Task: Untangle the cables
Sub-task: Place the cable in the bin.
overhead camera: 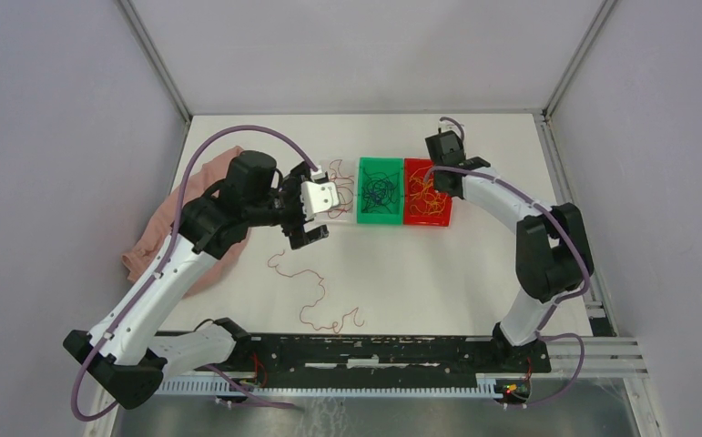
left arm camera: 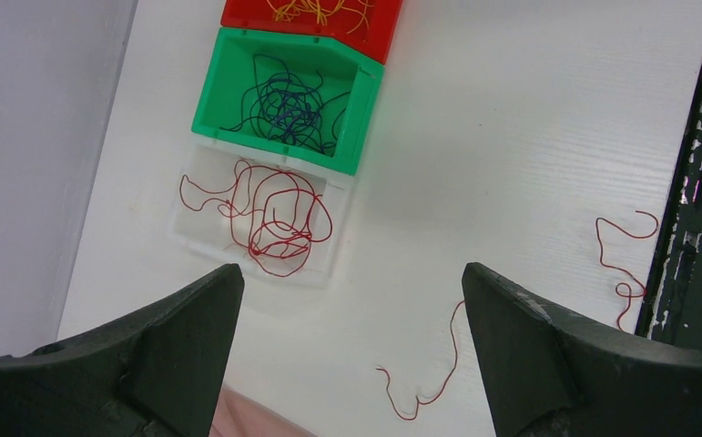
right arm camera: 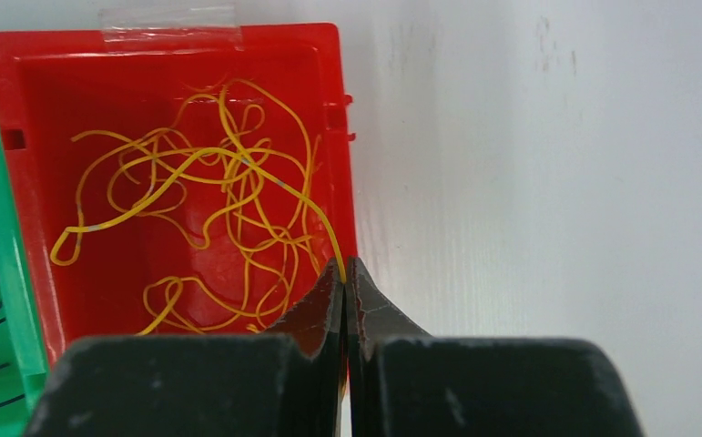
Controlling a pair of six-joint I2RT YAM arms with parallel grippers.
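A loose red cable (overhead camera: 315, 291) winds across the white table (overhead camera: 438, 273), and parts of it (left arm camera: 438, 373) show in the left wrist view. More red cables (left arm camera: 269, 218) lie in a clear tray (left arm camera: 203, 173). Dark cables (left arm camera: 288, 105) fill the green bin (left arm camera: 361, 127). Yellow cables (right arm camera: 210, 200) sit in the red bin (right arm camera: 46, 91). My left gripper (left arm camera: 351, 273) hangs open above the table, just short of the clear tray, holding nothing. My right gripper (right arm camera: 345, 266) is shut on a yellow cable (right arm camera: 321, 221) at the red bin's right wall.
A pink cloth (overhead camera: 169, 228) lies crumpled at the table's left, under my left arm. The three containers stand side by side at the back middle. A black rail (overhead camera: 374, 350) runs along the near edge. Grey walls enclose the table.
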